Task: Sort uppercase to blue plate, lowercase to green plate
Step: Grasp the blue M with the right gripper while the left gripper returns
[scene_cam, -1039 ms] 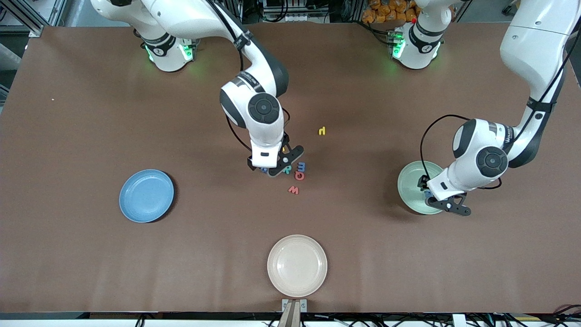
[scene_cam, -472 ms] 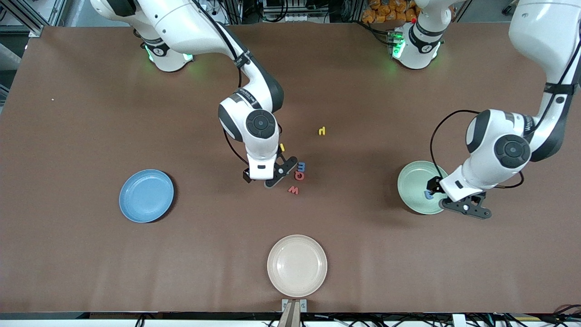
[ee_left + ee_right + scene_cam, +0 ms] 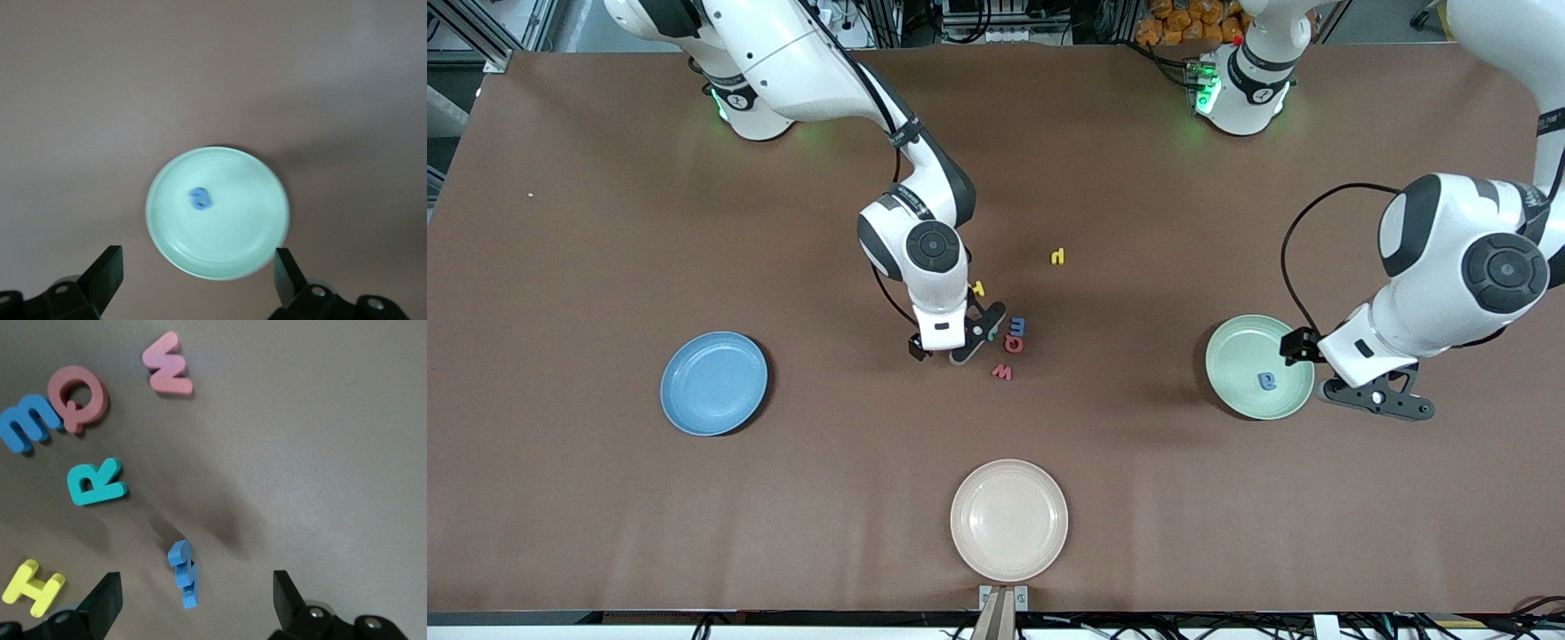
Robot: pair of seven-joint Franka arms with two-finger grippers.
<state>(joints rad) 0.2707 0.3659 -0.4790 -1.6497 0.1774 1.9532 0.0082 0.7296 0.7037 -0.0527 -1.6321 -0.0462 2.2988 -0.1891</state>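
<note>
The green plate (image 3: 1240, 351) (image 3: 253, 200) holds a blue lowercase a (image 3: 1267, 380) (image 3: 199, 199). My left gripper (image 3: 1352, 378) (image 3: 197, 280) hangs open and empty above the plate's edge at the left arm's end. My right gripper (image 3: 943, 349) (image 3: 195, 587) is open, low over the letter cluster, with a blue zigzag letter (image 3: 183, 577) on edge between its fingers, untouched. Beside it lie the yellow H (image 3: 978, 287) (image 3: 32, 587), teal R (image 3: 95, 482), red Q (image 3: 1013, 343) (image 3: 79, 395), blue m (image 3: 1017, 327) (image 3: 25, 423) and red w (image 3: 1002, 372) (image 3: 169, 365). The blue plate (image 3: 713, 383) is bare.
A yellow hooked lowercase letter (image 3: 1057, 256) lies apart, farther from the front camera than the cluster. A cream plate (image 3: 1009, 520) sits near the table's front edge.
My left gripper opened, rose and drew back toward the left arm's end, leaving the blue a in the green plate. My right gripper shifted a little and settled round the blue zigzag letter.
</note>
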